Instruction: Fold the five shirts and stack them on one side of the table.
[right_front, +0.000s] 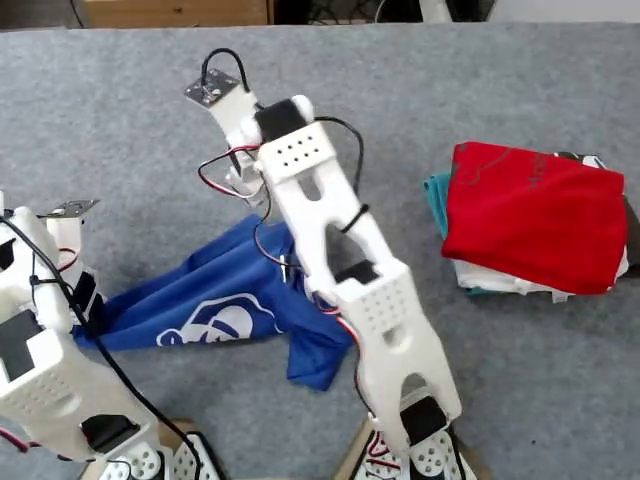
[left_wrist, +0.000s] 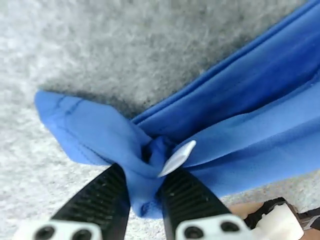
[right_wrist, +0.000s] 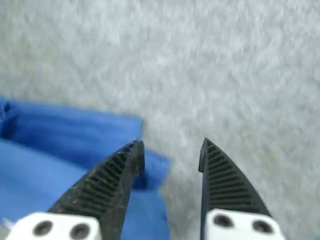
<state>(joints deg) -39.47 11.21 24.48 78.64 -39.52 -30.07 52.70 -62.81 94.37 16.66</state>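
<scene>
Apparently the last item: the blue shirt lies bunched near the table's arm-side edge, with the left tool clenched on one corner. The right tool hangs released over another hem and should probably grip there before the shirt is spread.

Left arm folded low at the table's near left corner, left gripper pinched tight on blue shirt, right arm stretched from near edge toward the middle, right gripper parted, seemingly hovering just off the surface.
</scene>
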